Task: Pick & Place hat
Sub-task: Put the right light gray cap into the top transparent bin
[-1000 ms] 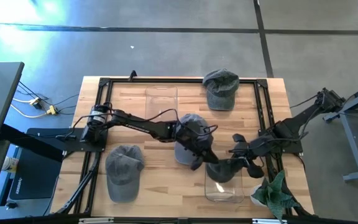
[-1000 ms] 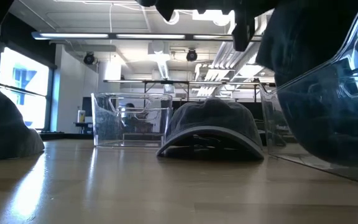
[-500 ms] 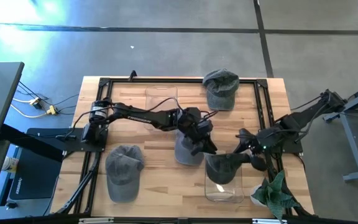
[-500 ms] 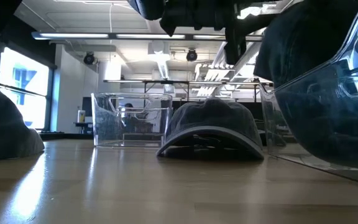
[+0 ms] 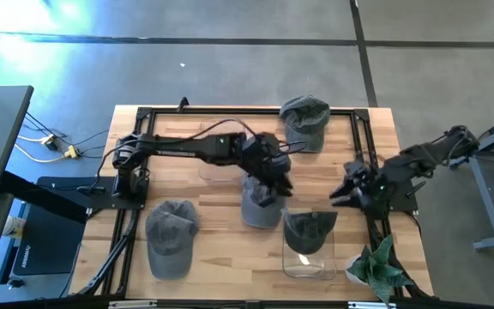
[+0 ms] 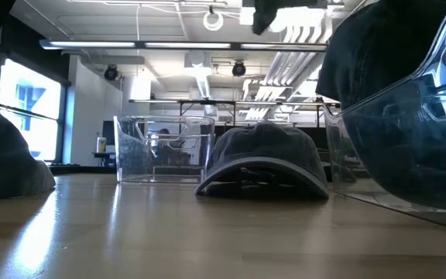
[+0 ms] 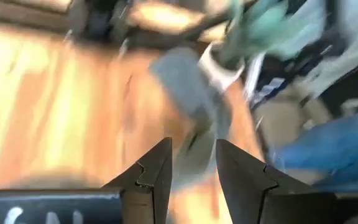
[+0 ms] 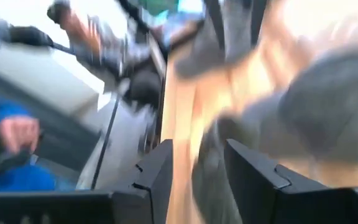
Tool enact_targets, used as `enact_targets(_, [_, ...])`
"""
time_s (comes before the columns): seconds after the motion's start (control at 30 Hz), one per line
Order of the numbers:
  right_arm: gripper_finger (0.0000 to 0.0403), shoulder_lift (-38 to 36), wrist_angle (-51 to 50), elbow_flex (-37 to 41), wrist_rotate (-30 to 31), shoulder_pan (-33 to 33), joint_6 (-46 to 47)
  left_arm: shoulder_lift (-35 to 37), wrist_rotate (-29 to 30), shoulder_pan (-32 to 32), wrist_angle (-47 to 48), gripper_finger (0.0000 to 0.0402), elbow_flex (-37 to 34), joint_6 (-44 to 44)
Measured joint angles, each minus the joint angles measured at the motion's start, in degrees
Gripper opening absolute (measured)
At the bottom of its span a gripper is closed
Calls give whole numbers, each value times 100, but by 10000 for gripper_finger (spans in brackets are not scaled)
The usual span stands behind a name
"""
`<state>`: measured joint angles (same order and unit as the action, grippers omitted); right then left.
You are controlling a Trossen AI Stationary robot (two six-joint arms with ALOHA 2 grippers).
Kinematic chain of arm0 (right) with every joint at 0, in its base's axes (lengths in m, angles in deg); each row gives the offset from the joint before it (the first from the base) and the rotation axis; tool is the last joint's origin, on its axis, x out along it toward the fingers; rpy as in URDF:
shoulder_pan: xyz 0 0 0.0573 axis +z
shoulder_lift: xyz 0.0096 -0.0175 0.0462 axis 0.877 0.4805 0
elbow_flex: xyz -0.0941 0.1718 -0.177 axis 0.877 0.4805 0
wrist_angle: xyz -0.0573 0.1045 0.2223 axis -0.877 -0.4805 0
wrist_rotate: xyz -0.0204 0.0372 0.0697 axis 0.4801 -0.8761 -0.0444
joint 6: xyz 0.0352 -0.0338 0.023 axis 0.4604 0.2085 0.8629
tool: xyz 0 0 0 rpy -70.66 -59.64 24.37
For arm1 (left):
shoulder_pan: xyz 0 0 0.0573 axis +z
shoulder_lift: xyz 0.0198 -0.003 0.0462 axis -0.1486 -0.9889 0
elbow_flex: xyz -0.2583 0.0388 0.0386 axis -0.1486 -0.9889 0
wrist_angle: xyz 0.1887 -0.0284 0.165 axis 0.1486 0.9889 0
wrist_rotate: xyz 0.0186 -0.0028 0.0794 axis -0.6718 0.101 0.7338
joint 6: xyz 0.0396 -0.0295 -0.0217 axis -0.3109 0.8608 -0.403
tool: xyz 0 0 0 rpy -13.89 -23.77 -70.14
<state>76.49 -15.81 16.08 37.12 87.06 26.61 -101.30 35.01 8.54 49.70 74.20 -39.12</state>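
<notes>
Grey caps lying on light wooden slatted table [image 5: 213,249] w/ grey concrete floor [image 5: 230,69] around; left gripper [image 5: 274,183] & right gripper [image 5: 347,190] both gaping, empty.

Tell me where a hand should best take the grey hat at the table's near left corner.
Probably by the brim. The hat lies flat with its crown toward the table's middle and its brim toward the near edge. Coming straight down over the brim, which looks thin and stiff, seems easiest.

I see a table [image 5: 230,266] of pale wood planks with a slight shine. The hats [image 5: 171,237] are grey matt cloth, soft-looking. The bins [image 6: 165,147] are clear glossy plastic. The frame [image 5: 230,112] looks like black metal.
</notes>
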Motion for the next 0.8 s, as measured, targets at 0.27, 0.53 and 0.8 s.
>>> enact_targets(0.27, [109,185,2587,4,1484,-33,-1247,37,572,-72,2721,120,1387,-97])
enact_targets(0.53, [136,1057,2568,28,1710,-580,-1227,458,1301,-609,3060,120,199,-282])
enact_targets(0.8, [212,1829,2516,26,294,-1914,-583,1272,1487,-890,802,120,-1505,950])
